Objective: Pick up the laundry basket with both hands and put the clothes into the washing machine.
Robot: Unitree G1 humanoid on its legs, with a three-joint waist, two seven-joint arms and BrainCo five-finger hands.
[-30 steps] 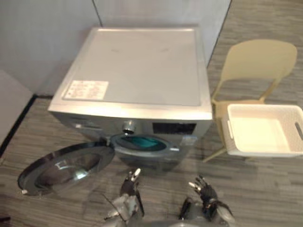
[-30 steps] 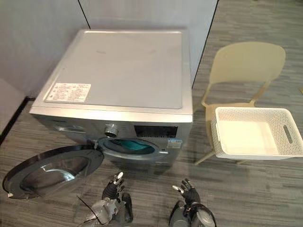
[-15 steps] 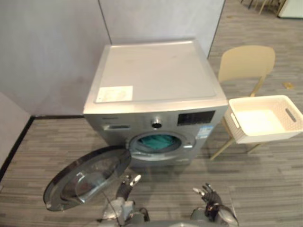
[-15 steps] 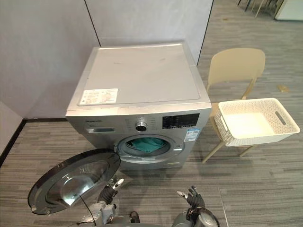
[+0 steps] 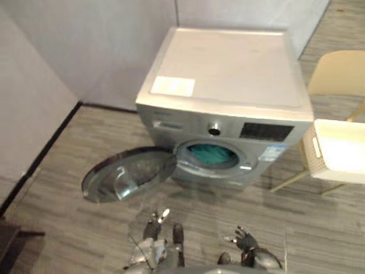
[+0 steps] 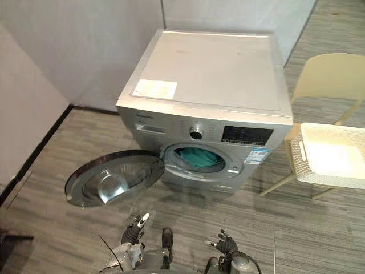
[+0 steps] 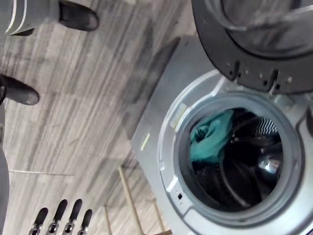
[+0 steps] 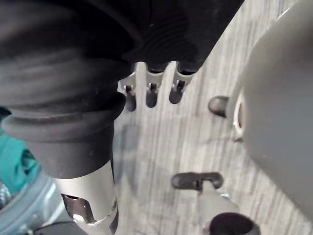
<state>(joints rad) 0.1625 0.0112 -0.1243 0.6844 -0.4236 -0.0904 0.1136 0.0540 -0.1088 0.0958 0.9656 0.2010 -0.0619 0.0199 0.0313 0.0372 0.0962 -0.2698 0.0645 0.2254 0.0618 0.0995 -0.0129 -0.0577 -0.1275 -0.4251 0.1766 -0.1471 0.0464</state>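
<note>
The silver washing machine [image 6: 211, 74] stands ahead with its round door [image 6: 114, 178] swung open to the left. Teal clothes [image 6: 197, 158] lie inside the drum, also seen in the left wrist view as a teal bundle [image 7: 210, 137]. The white laundry basket [image 6: 296, 160] rests on a beige chair [image 6: 331, 77] to the machine's right and looks empty. My left hand [image 6: 136, 227] and right hand [image 6: 225, 245] hang low in front of the machine, both open and holding nothing, far from the basket. Left fingertips [image 7: 61, 215] show straight.
Grey partition walls [image 6: 68, 51] stand behind and to the left of the machine. The open door juts over the wood-look floor [image 6: 296, 228] on the left. Open floor lies between my hands and the machine.
The whole picture has shifted, so the camera has moved; machine and basket now sit further right. Both hands stay low and empty. The basket remains on the chair.
</note>
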